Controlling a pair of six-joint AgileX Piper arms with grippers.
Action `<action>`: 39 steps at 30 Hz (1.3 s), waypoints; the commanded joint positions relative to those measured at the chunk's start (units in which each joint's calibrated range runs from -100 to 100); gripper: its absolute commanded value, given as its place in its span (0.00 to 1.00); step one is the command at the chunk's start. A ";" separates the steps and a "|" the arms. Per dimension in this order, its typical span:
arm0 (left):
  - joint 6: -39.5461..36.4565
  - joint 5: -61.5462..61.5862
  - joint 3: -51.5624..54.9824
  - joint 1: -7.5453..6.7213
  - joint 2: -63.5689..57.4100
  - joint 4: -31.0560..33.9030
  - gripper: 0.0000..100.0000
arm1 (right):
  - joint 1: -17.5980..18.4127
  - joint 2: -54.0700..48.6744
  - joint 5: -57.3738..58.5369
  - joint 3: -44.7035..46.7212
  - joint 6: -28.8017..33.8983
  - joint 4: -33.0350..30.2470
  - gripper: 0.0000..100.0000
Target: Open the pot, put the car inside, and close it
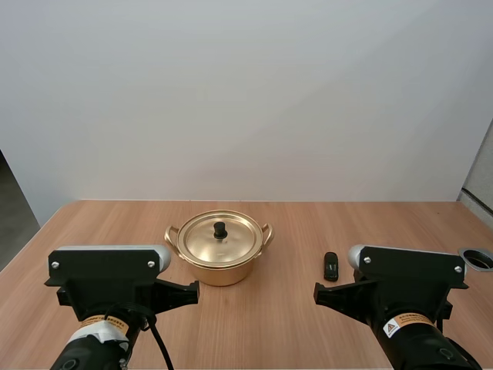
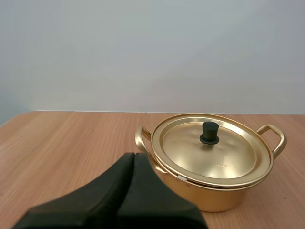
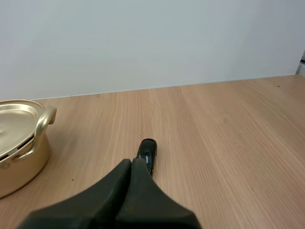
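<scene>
- High view: the pot (image 1: 219,260) sits mid-desk (image 1: 269,327) with its lid (image 1: 231,239) on. The car (image 1: 330,266) lies to its right, apart.
- Left wrist: the left fingers (image 2: 116,183) are pressed together on nothing, with the pot close ahead.
- Right wrist: the right fingers (image 3: 114,188) are closed and empty, and the car is just beyond their tips.

The tabletop (image 1: 254,327) is seen from high up behind both arms, looking forward and down, with the car (image 1: 330,266) at 3 o'clock of the pot (image 1: 220,270). The left wrist view is set low and close, aimed past the left tool (image 2: 134,155) at the pot. The right wrist view is set low too, aimed past the right tool (image 3: 131,161) at the car. The pot is shared by all three views.
</scene>
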 commanded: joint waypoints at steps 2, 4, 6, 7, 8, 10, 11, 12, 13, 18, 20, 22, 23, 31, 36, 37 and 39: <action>0.03 -0.07 0.00 0.03 0.00 0.01 0.00 | 0.04 0.00 -0.02 0.00 -0.03 0.03 0.00; 0.03 -0.07 0.00 0.03 0.00 0.01 0.00 | 0.04 0.00 -0.02 0.00 -0.03 0.03 0.00; 0.03 -0.07 0.00 0.03 0.00 0.01 0.00 | 0.04 0.00 -0.02 0.00 -0.03 0.03 0.00; 0.03 -0.07 0.00 0.03 0.00 0.01 0.00 | 0.04 0.00 -0.02 0.00 -0.03 0.03 0.00; 0.03 -0.07 0.00 0.03 0.00 0.01 0.00 | 0.04 0.00 -0.02 0.00 -0.03 0.03 0.00; 0.03 -0.07 0.00 0.03 0.00 0.01 0.00 | 0.04 0.00 -0.02 0.00 -0.03 0.03 0.00; 0.03 -0.07 0.00 0.03 0.00 0.01 0.00 | 0.04 0.00 -0.02 0.00 -0.03 0.03 0.00; 0.03 -0.07 0.00 0.03 0.00 0.01 0.00 | 0.04 0.00 -0.02 0.00 -0.03 0.03 0.00; 0.03 -0.07 0.00 0.03 0.00 0.01 0.00 | 0.04 0.00 -0.02 0.00 -0.03 0.03 0.00; 0.03 -0.07 0.00 0.03 0.00 0.01 0.00 | 0.04 0.00 -0.02 0.00 -0.03 0.03 0.00; 0.03 -0.07 0.00 0.03 0.00 0.01 0.00 | 0.04 0.00 -0.02 0.00 -0.03 0.03 0.00; 0.03 -0.07 0.00 0.03 0.00 0.01 0.00 | 0.04 0.00 -0.02 0.00 -0.03 0.03 0.00; 0.03 -0.07 0.00 0.03 0.00 0.01 0.00 | 0.04 0.00 -0.02 0.00 -0.03 0.03 0.00; 0.03 -0.07 0.00 0.03 0.00 0.01 0.00 | 0.04 0.00 -0.02 0.00 -0.03 0.03 0.00; 2.62 -3.80 0.00 0.03 0.00 1.09 0.00 | 0.04 0.00 -4.33 0.00 -0.14 -0.13 0.00; 3.72 -3.97 0.00 0.03 0.00 3.06 0.00 | 0.04 0.00 -4.33 0.00 -0.45 -1.67 0.00; 4.29 -2.63 -0.69 0.03 0.00 4.74 0.00 | 0.04 0.00 -4.53 -1.29 -1.49 -4.33 0.00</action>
